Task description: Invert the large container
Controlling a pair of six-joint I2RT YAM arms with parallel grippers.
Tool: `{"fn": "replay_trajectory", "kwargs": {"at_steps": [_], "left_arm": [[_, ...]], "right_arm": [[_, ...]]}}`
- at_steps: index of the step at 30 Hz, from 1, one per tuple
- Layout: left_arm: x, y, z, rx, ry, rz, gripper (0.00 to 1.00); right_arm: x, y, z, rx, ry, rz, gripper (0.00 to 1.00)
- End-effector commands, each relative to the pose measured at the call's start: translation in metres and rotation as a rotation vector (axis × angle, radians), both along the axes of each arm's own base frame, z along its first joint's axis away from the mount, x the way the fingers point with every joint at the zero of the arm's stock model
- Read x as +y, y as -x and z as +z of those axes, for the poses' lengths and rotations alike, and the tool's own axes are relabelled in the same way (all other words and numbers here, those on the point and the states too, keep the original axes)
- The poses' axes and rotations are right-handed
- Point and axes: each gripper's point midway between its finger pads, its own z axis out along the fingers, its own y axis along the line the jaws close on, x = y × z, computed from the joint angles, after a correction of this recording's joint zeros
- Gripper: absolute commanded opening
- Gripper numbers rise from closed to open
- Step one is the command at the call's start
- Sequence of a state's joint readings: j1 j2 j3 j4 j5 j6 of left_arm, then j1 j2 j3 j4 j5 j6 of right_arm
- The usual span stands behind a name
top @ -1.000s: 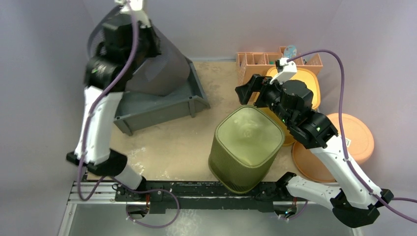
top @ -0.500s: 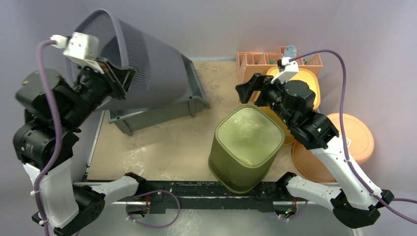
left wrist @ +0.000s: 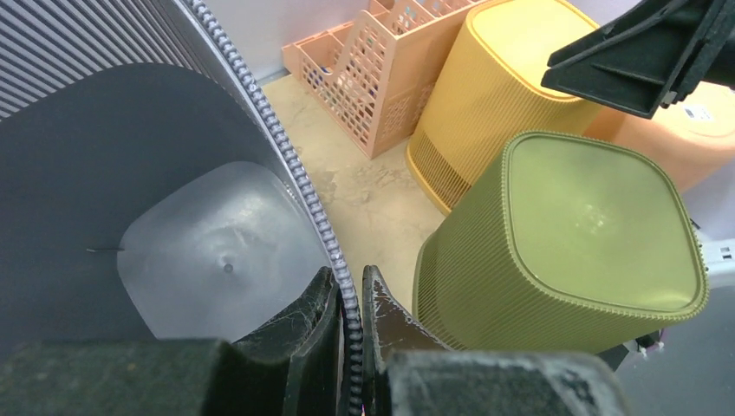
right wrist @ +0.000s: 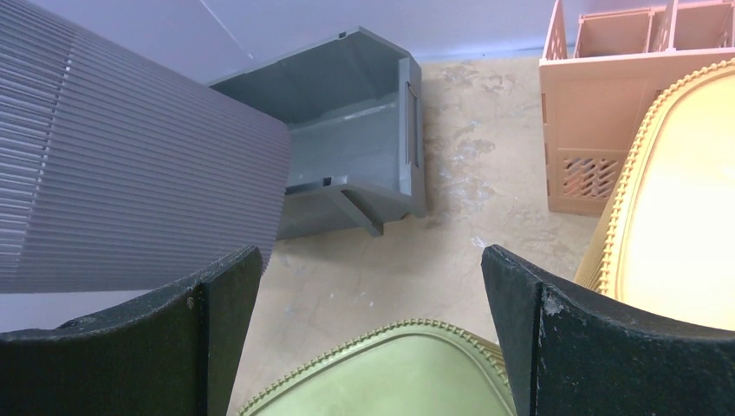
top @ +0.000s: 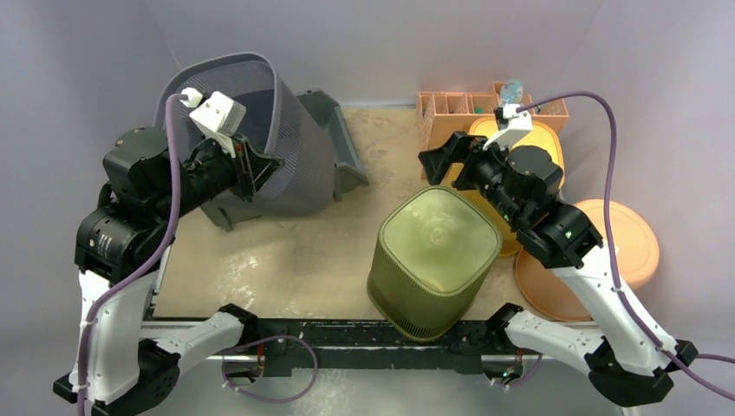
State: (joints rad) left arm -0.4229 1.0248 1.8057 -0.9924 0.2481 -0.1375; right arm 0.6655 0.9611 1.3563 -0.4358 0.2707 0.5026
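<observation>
Judged to be mid-flip with the large container — grey, ribbed, tilted far over at the rear left of the table, mouth turned toward the left arm, lower side over or against the grey bin; cannot tell from above whether touching.

To finish well:
- Roll the wrist on round to bring the mouth down, not just sideways.
- Hold the pinch firm on the rim throughout, with the whole load on 1 thin edge and any slip likely to drop it.
- Lift enough to clear the bin's wall before lowering.
- Aim for bare tabletop between the bin and the green basket, closed face up just beside the likely landing spot, and avoid clipping it.
- Set the rim down flat and level, then release only once settled.

Left gripper: jaws nearly closed, clamped on the container's beaded rim, 1 finger inside the wall and 1 outside, plain in the left wrist view. Nothing else touched.

Right gripper: jaws spread wide, holding nothing, hovering above the far edge of the green basket, apart from it and from the yellow tub behind. Best left parked there, clear of the swing, unless needed to steady the container's wall on the way down.
</observation>
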Motion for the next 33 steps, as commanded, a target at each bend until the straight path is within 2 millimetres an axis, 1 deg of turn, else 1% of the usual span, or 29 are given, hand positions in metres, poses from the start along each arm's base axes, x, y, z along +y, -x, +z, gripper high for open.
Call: {"fn": "replay_trajectory", "kwargs": {"at_steps": [1, 4, 6, 7, 9, 10, 11, 12, 15, 18, 20, 21, 23, 25, 26, 28, 31, 33], "left_arm": [[-0.016, -0.014, -0.038, 0.113, -0.06, -0.074, 0.0], [-0.001, -0.028, -0.038, 0.091, -0.086, 0.04, 0.0], [0.009, -0.039, -0.042, 0.091, -0.11, 0.112, 0.0], [0.014, -0.044, -0.047, 0.092, -0.134, 0.142, 0.0], [0.029, -0.058, -0.064, 0.113, -0.212, 0.23, 0.0], [0.035, -0.065, -0.068, 0.114, -0.239, 0.272, 0.0], [0.04, -0.071, -0.076, 0.124, -0.259, 0.309, 0.0], [0.041, -0.075, -0.078, 0.13, -0.266, 0.323, 0.0], [0.046, -0.082, -0.07, 0.104, -0.256, 0.369, 0.0], [0.062, -0.093, -0.057, 0.047, -0.264, 0.479, 0.0], [0.07, -0.104, -0.056, 0.034, -0.294, 0.535, 0.0], [0.07, -0.108, -0.056, 0.037, -0.305, 0.545, 0.0], [0.06, -0.108, -0.048, 0.041, -0.276, 0.5, 0.0], [0.045, -0.1, -0.029, 0.022, -0.197, 0.419, 0.0], [0.037, -0.092, -0.016, 0.006, -0.152, 0.373, 0.0], [0.023, -0.077, 0.001, -0.006, -0.079, 0.282, 0.0], [0.001, -0.054, 0.011, 0.023, -0.022, 0.13, 0.0], [-0.006, -0.042, 0.02, 0.024, 0.006, 0.077, 0.0]], "right_arm": [[-0.001, -0.003, 0.004, -0.016, -0.018, -0.013, 1.0], [0.002, -0.004, 0.002, -0.012, -0.018, -0.007, 1.0], [0.004, -0.006, 0.002, -0.011, -0.02, -0.001, 1.0], [0.006, -0.006, 0.001, -0.007, -0.02, 0.004, 1.0], [0.008, -0.007, 0.0, -0.006, -0.021, 0.007, 1.0], [0.009, -0.008, 0.0, -0.007, -0.023, 0.01, 1.0], [0.01, -0.009, -0.003, -0.007, -0.02, 0.011, 1.0], [0.012, -0.011, -0.002, -0.011, -0.024, 0.014, 1.0], [0.019, -0.013, -0.003, -0.011, -0.027, 0.034, 1.0], [0.021, -0.015, -0.006, -0.006, -0.019, 0.039, 1.0], [0.022, -0.017, -0.009, -0.01, -0.014, 0.038, 1.0], [0.022, -0.018, -0.011, -0.008, -0.009, 0.039, 1.0], [0.024, -0.019, -0.014, -0.003, -0.006, 0.047, 1.0], [0.024, -0.018, -0.014, 0.002, -0.005, 0.048, 1.0], [0.023, -0.017, -0.014, 0.002, -0.007, 0.045, 1.0], [0.02, -0.016, -0.013, -0.005, -0.007, 0.035, 1.0], [0.015, -0.016, -0.015, -0.015, -0.002, 0.018, 1.0], [0.015, -0.017, -0.017, -0.017, 0.001, 0.015, 1.0]]}}
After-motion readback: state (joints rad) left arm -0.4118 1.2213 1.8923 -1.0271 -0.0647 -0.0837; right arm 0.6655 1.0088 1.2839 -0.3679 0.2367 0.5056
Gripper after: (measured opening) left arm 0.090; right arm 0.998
